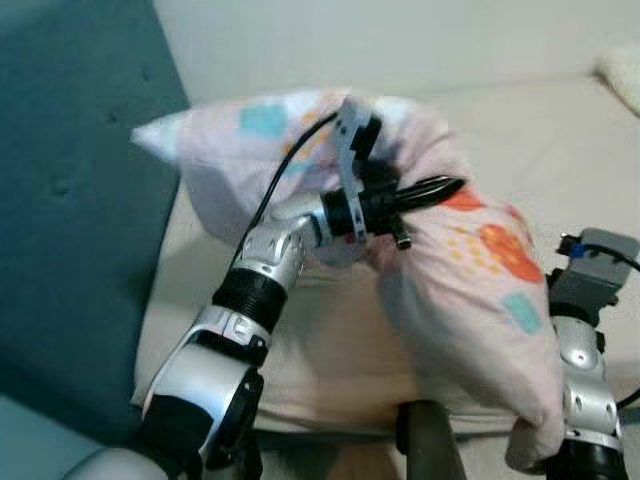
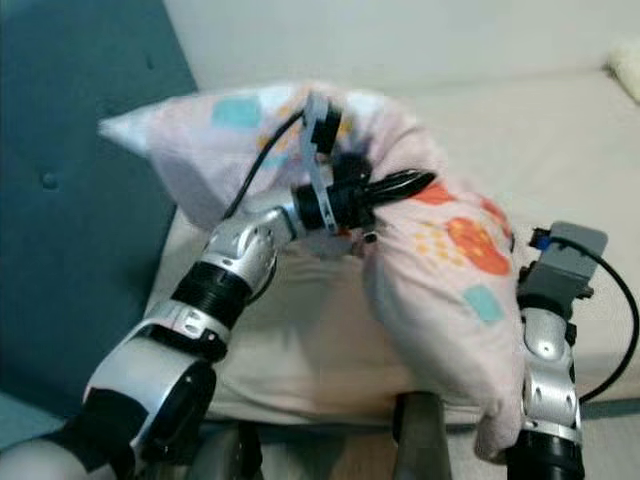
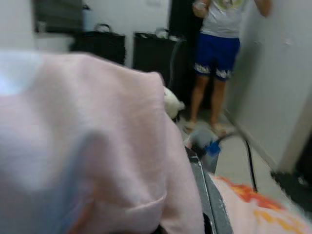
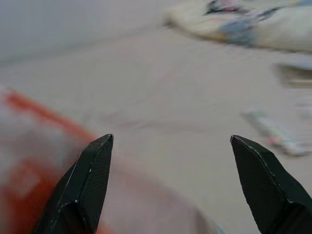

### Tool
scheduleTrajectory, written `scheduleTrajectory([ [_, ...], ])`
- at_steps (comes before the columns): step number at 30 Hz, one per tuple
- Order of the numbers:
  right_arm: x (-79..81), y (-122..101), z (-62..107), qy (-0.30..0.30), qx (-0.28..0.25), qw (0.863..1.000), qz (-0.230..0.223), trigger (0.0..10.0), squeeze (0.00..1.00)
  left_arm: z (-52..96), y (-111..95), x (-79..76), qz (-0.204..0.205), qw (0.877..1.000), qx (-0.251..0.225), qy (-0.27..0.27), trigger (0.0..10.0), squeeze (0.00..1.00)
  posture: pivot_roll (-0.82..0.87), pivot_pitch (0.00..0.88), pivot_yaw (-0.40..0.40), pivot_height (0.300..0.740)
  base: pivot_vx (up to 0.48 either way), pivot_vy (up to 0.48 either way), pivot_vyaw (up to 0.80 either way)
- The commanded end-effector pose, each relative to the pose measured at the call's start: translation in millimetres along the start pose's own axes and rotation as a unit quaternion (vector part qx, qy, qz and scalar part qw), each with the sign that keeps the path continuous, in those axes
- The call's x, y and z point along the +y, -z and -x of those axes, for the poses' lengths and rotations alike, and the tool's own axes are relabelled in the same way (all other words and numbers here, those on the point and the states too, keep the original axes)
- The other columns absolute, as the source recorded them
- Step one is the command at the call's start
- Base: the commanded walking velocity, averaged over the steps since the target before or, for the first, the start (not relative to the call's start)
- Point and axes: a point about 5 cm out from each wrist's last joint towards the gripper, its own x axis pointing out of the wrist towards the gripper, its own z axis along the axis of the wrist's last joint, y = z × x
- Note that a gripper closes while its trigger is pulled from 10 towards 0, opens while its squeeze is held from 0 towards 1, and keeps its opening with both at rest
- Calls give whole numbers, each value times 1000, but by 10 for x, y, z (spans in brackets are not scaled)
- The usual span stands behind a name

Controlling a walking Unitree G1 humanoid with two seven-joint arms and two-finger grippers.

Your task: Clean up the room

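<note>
Left eye view shows my left pincer (image 1: 425, 195) pinching the pillow (image 1: 470, 290) above the bed (image 1: 560, 130), my right pincer (image 4: 170, 185) spread beside it, so I judge I am carrying it and next must lay it flat.

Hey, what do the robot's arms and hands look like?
Both arms are silver metal with black joint bands. The left hand has two long glossy black fingers on a black wrist with a grey bracket and a black cable. The right hand has black pointed fingers; its grey wrist box carries a blue connector and black cable.
</note>
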Motion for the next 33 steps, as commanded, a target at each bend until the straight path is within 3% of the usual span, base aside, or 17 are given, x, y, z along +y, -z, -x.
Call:
scheduleTrajectory([
  [1, 37, 71, 33, -5, 15, 1000, -5, 10000, 0, 19, -162, 19, -37, 999, -16, 25, 0, 0, -240, 93, 122, 569, 0, 0, 0],
  [3, 39, 78, 31, -6, 16, 1000, -5, 10000, 0, 61, -137, 52, -43, 999, -3, 17, 0, 0, -236, 93, 121, 569, 0, 0, 0],
  [5, 86, 84, 23, -13, 18, 1000, -7, 10000, 0, 130, -58, 119, -70, 997, 30, -18, 0, 0, -230, 98, 119, 569, 0, 0, 0],
  [8, 123, 89, 28, -17, 20, 1000, -8, 10000, 0, 136, -2, 100, -107, 992, 58, -21, 0, 0, -229, 100, 120, 569, 0, 0, 0],
  [12, 150, 101, 40, -20, 21, 1000, -8, 10000, 0, 75, 39, 66, -138, 988, 67, -23, 0, 0, -226, 103, 119, 569, 0, 0, 0],
  [14, 151, 113, 63, -20, 23, 999, -9, 10000, 0, -66, 14, 87, -173, 980, 62, -70, 0, 0, -232, 113, 129, 569, 0, 0, 0],
  [19, 130, 120, 84, -16, 25, 1000, -9, 10000, 0, -131, -60, 179, -181, 972, 52, -142, 0, 0, -241, 118, 136, 569, 0, 0, 0],
  [21, 98, 127, 111, -11, 26, 1000, -8, 10000, 0, -106, -138, 304, -168, 959, 40, -225, 0, 0, -253, 124, 145, 569, 0, 0, 0],
  [22, 98, 127, 111, -11, 26, 1000, -8, 10000, 0, -106, -138, 304, -168, 959, 40, -225, 0, 0, -253, 124, 145, 569, 0, 0, 0],
  [23, 82, 131, 126, -8, 26, 1000, -7, 10000, 0, -64, -161, 374, -157, 949, 36, -271, 0, 0, -257, 125, 149, 569, 0, 0, 0],
  [25, 82, 131, 126, -8, 26, 1000, -7, 10000, 0, -64, -161, 374, -157, 949, 36, -271, 0, 0, -257, 125, 149, 569, 0, 0, 0],
  [26, 69, 134, 139, -6, 26, 1000, -7, 10000, 0, -9, -177, 435, -144, 938, 31, -312, 0, 0, -263, 129, 152, 569, 0, 0, 0],
  [27, 69, 134, 139, -6, 26, 1000, -7, 10000, 0, -9, -177, 435, -144, 938, 31, -312, 0, 0, -263, 129, 152, 569, 0, 0, 0],
  [28, 56, 137, 151, -3, 27, 1000, -6, 10000, 0, 46, -199, 485, -142, 925, 25, -351, 0, 0, -266, 131, 152, 569, 0, 0, 0],
  [29, 56, 137, 151, -3, 27, 1000, -6, 10000, 0, 46, -199, 485, -142, 925, 25, -351, 0, 0, -266, 131, 152, 569, 0, 0, 0],
  [31, 43, 137, 164, -1, 27, 1000, -5, 10000, 0, 61, -252, 518, -144, 913, 8, -382, 0, 0, -272, 135, 154, 569, 0, 0, 0],
  [33, 39, 135, 168, 0, 27, 1000, -4, 10000, 0, 36, -288, 516, -149, 911, -1, -384, 0, 0, -274, 137, 156, 569, 0, 0, 0],
])
